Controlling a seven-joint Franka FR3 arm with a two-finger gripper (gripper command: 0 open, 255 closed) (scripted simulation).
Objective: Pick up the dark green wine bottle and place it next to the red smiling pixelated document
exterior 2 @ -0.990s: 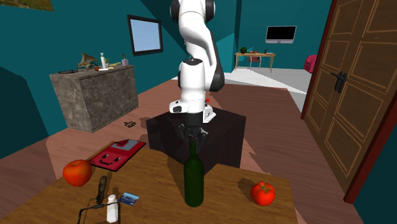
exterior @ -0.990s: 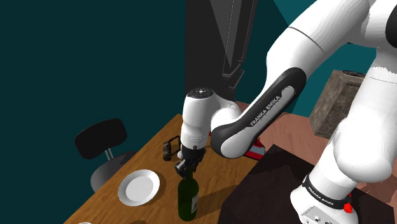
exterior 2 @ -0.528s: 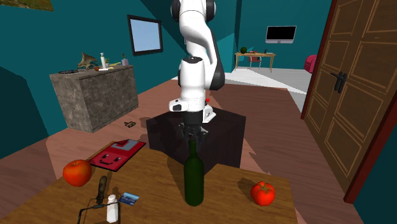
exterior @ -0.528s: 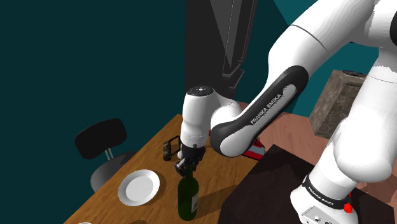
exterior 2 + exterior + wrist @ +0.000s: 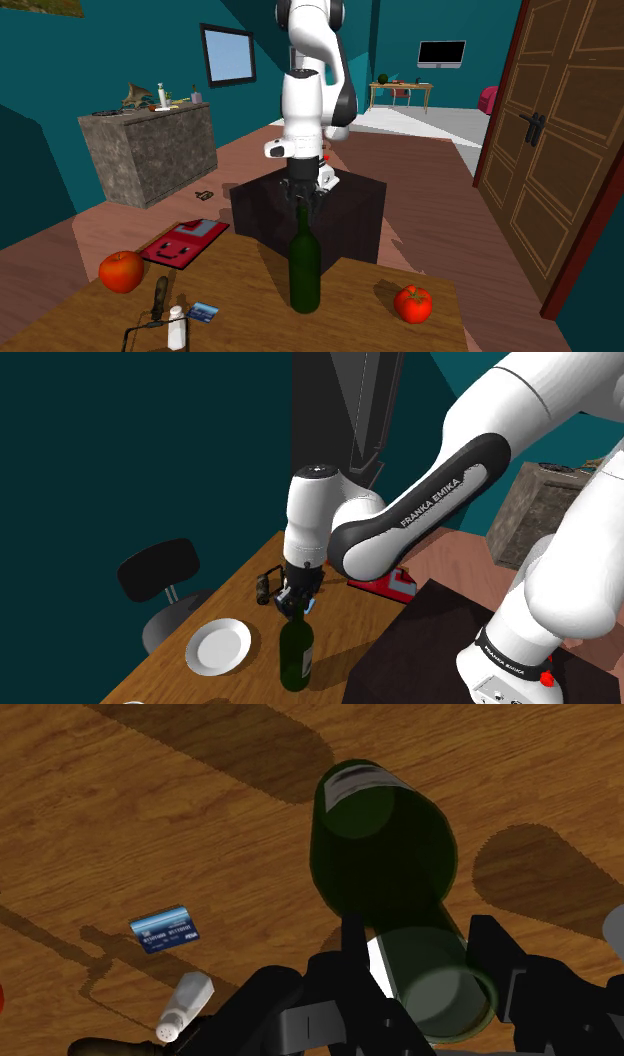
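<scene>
— Well, shoulder view first: hand (image 5: 297,610) closed on the neck of the dark green bottle (image 5: 296,658), coming straight down from above. Why grip there?
— Probably for the narrow neck: slim enough to fit between the fingers, with the heavy body left hanging plumb below the hand.
— And the axis?
— Upright. Mouth up inside the hand, base down toward the table (image 5: 245,614). Touching the wood or just clear of it, cannot tell.
— Second exterior view?
— Same clasp: hand (image 5: 303,198) around the very top of the bottle (image 5: 305,270), long axis vertical, directly beneath the hand. Red smiling document (image 5: 185,242) flat near the edge of the table (image 5: 250,300), well off to one side of the hand and lower.
— Wrist view?
— Looking down the axis. Neck pinched between both fingers of the hand (image 5: 425,954), shoulders and body of the bottle (image 5: 385,844) foreshortened beyond the fingertips, pointing away from the hand at the table (image 5: 120,794). Blue card (image 5: 165,929) and small white shaker (image 5: 185,1002) off to one side, apart from the bottle.
— Best carried vertical?
— Should think so; gripped that high, liable to swing if tilted.
</scene>
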